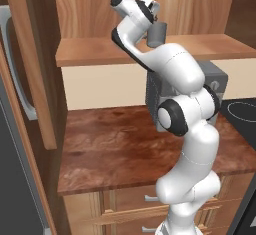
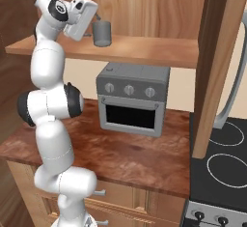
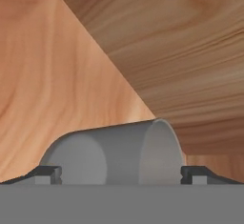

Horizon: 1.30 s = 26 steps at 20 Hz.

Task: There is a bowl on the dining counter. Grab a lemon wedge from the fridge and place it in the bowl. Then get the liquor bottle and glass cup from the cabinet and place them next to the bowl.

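Observation:
The glass cup (image 2: 102, 33) is a grey tumbler standing on the shelf of the light-wood cabinet (image 2: 144, 49). It is also seen from the left base (image 1: 158, 33). My gripper (image 2: 93, 27) reaches in from the cup's left at shelf height. In the hand view the cup (image 3: 119, 154) lies sideways across the picture because the hand is rolled. The gripper (image 3: 121, 174) is open, with one dark fingertip (image 3: 47, 173) at the cup's base end and the other at its rim end. The liquor bottle, bowl, lemon wedge and dining counter are out of view.
A grey toaster oven (image 2: 132, 98) stands on the narrow reddish wall counter (image 2: 125, 156) under the shelf, behind my arm. The cabinet's dark brown door (image 2: 217, 52) hangs open on the right, over a black stovetop (image 2: 224, 161). Wooden drawers (image 1: 125, 206) run below the counter.

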{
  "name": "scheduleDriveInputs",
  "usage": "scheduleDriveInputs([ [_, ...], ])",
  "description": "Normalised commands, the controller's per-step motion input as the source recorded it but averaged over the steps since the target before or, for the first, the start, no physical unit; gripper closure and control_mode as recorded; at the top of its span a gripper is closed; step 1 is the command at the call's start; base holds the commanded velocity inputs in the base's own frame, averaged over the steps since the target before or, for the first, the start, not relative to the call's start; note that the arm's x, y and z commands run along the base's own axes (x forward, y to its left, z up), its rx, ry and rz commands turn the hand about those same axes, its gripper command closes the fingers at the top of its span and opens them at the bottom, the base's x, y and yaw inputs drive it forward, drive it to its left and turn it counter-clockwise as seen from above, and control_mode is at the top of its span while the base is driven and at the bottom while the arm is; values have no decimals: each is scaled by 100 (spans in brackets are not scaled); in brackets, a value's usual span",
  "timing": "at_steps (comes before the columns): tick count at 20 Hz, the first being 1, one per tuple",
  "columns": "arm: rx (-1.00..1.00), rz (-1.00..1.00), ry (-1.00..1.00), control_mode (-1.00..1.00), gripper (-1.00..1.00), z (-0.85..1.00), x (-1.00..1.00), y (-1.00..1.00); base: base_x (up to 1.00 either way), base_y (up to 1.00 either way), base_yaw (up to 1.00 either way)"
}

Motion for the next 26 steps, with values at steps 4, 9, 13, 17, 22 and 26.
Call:
scheduleDriveInputs([
  [4,-3,0,0,-100,-100,-4,0,-8,0,0,0],
  [9,-2,0,0,-100,-100,-5,0,-6,0,0,0],
  [13,-2,0,0,-100,-100,-6,-3,-5,0,0,0],
  [17,-1,0,0,-100,-100,-5,0,0,0,0,0],
  [22,0,0,0,-100,-100,-3,0,-1,0,0,0],
  [26,0,0,0,-100,-100,-8,3,-11,0,0,0],
])
